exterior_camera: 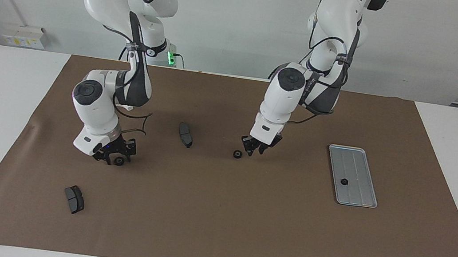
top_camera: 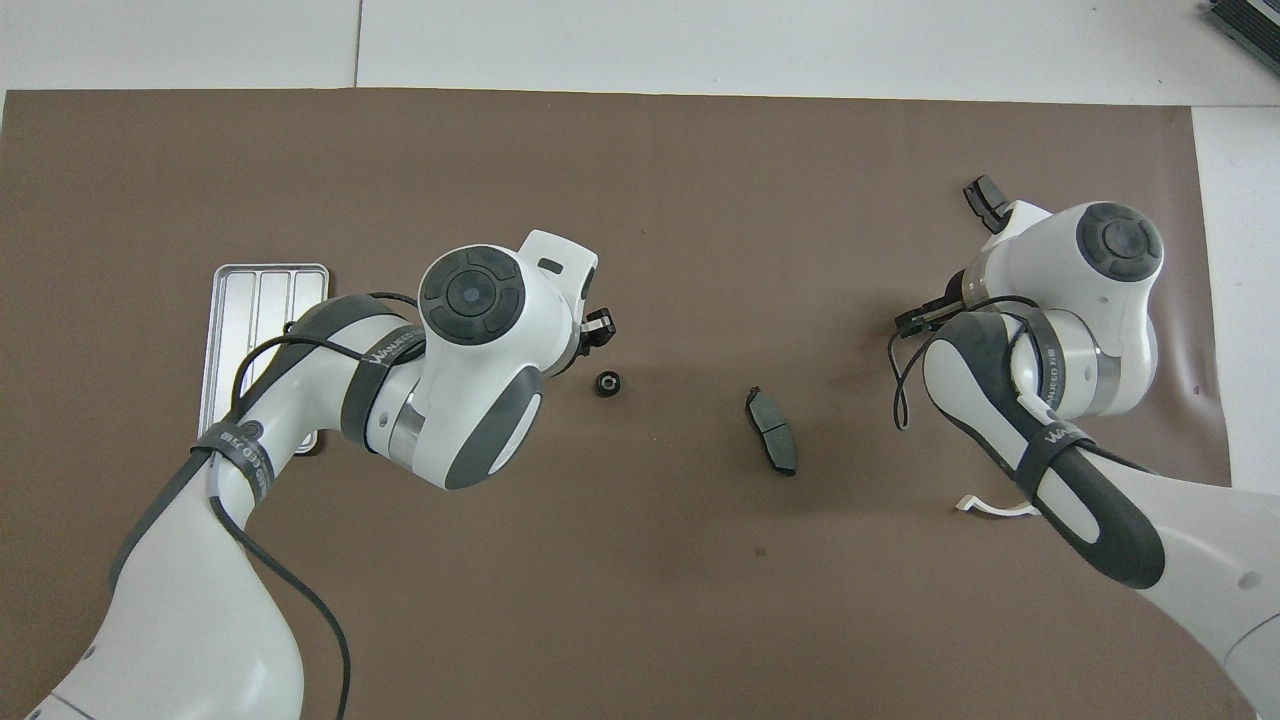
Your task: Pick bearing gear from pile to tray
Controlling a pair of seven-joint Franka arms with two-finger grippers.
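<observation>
A small black round bearing gear [exterior_camera: 237,154] lies on the brown paper sheet [exterior_camera: 216,216] in the middle of the table, well apart from the tray. The left gripper [exterior_camera: 256,147] hangs just beside this gear and slightly above the sheet, not touching it; whether its fingers stand apart or together I cannot tell. In the overhead view the same gear [top_camera: 606,383] shows just clear of the left arm's wrist.

A second small black ring [exterior_camera: 119,160] sits toward the right arm's end of the table, and the right gripper [exterior_camera: 114,157] is down at the sheet around it, its dark fingers to either side of the ring. They do not press on the ring.

A third tiny black gear [exterior_camera: 343,181] lies in the flat rectangular silver-grey metal tray [exterior_camera: 369,197], which has rounded corners and lengthwise grooves and rests toward the left arm's end of the table.

Of the loose parts, one dark grey brake-pad-shaped piece [exterior_camera: 185,134] lies between the two grippers, nearer to the robots than the ring at the right gripper. Another dark grey pad [exterior_camera: 74,199] lies farther from the robots, toward the right arm's end. A white curved bracket [top_camera: 990,508] shows in the overhead view beside the right arm.
</observation>
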